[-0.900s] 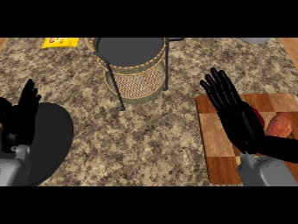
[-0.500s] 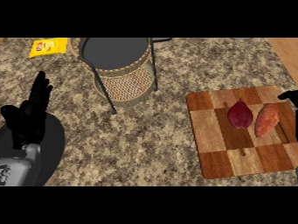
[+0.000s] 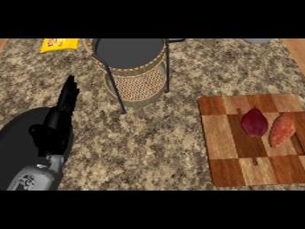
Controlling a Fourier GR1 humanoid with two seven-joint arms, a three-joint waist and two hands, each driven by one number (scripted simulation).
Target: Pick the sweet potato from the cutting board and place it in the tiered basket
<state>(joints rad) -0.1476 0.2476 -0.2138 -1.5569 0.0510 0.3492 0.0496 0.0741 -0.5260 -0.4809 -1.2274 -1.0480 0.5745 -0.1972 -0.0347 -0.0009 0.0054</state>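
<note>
On the wooden cutting board point(image 3: 250, 167) at the right lie two pieces side by side: a dark red one point(image 3: 254, 122) and an orange sweet potato point(image 3: 283, 129) to its right. The tiered basket point(image 3: 132, 67), with a dark round top tray, a woven wall and thin black legs, stands at the top centre. My left hand point(image 3: 56, 127) is at the lower left, fingers straight and pointing up, holding nothing. The right hand does not show in the head view.
A large black round plate point(image 3: 9, 147) lies at the lower left under my left forearm. A yellow packet point(image 3: 60, 44) sits at the top left edge. Granite counter stretches between the basket and the board.
The right hand, which hovered over the cutting board, has drawn away to the right and out of view, uncovering both pieces. The left hand has turned edge-on and stays at the left.
</note>
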